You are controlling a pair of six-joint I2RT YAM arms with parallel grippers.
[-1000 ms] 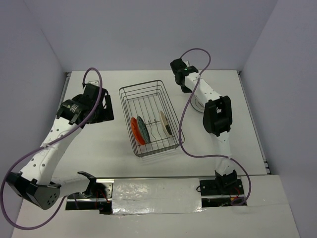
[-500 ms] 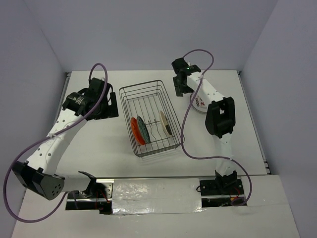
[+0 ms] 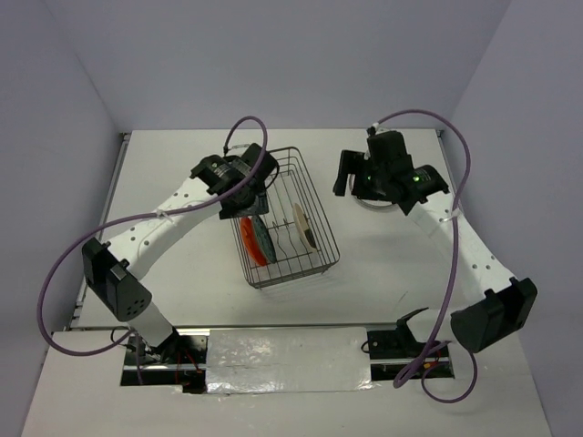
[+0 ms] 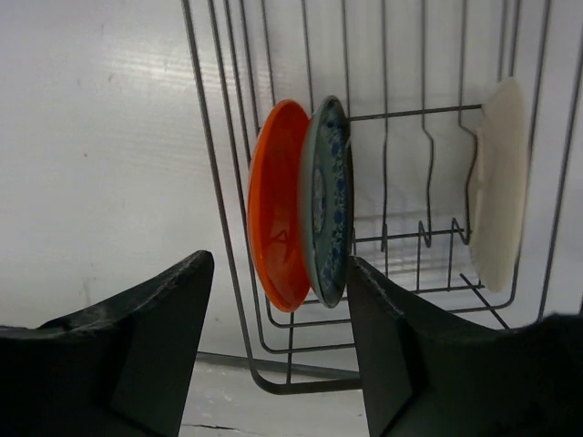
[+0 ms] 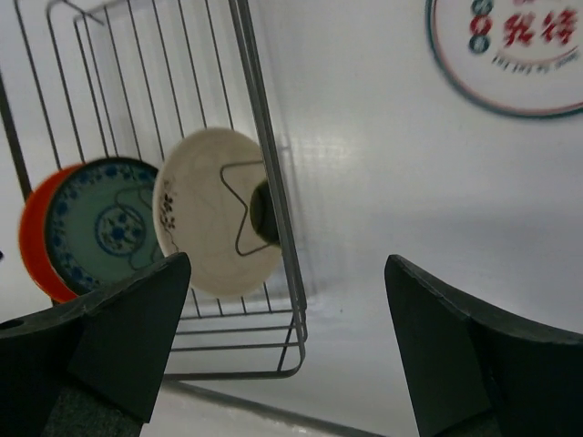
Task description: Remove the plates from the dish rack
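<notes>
The dish rack (image 3: 258,157) stands mid-table with three plates on edge in its near half: an orange plate (image 3: 248,242), a teal plate (image 3: 263,237) pressed against it, and a cream plate (image 3: 305,226) apart to the right. My left gripper (image 3: 253,202) hangs open over the rack's left side. In the left wrist view the orange plate (image 4: 278,205) and teal plate (image 4: 326,200) show in the gap of that gripper (image 4: 278,264), untouched. My right gripper (image 3: 342,177) is open and empty, just right of the rack, facing the cream plate (image 5: 214,237).
A white plate with a teal ring and red print (image 5: 510,55) lies flat on the table right of the rack, partly under my right arm (image 3: 375,202). The rack's right rail (image 5: 264,137) runs left of my right gripper. Purple cables loop over both arms.
My left arm swung right from the open table to above the rack, its jaws narrowing somewhat. My right gripper opened and drew back from the far table, covering most of the printed plate.
</notes>
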